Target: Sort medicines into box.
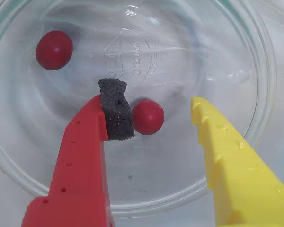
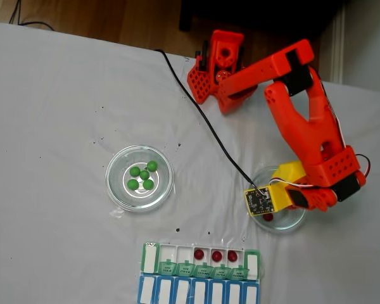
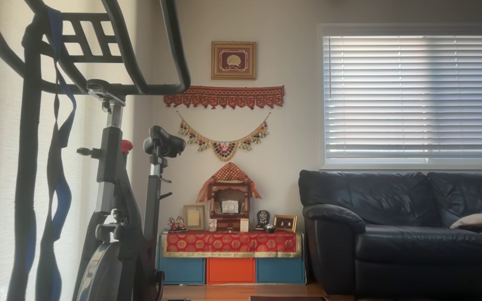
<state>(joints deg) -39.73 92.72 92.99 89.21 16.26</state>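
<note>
Fingers (image 1: 154,111) spread around red ball (image 1: 148,117).

Orange-red printed arm (image 2: 304,120) with black servo blocks; one jaw red with a grey foam pad (image 1: 116,113), the other, at 3 o'clock, yellow, ridged

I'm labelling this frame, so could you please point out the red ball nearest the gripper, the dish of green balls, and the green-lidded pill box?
Red ball (image 1: 148,117), wrist view: its centre.
Dish (image 2: 116,189), fixed view: left rim.
Pill box (image 2: 150,258), fixed view: leftmost lid.
</note>
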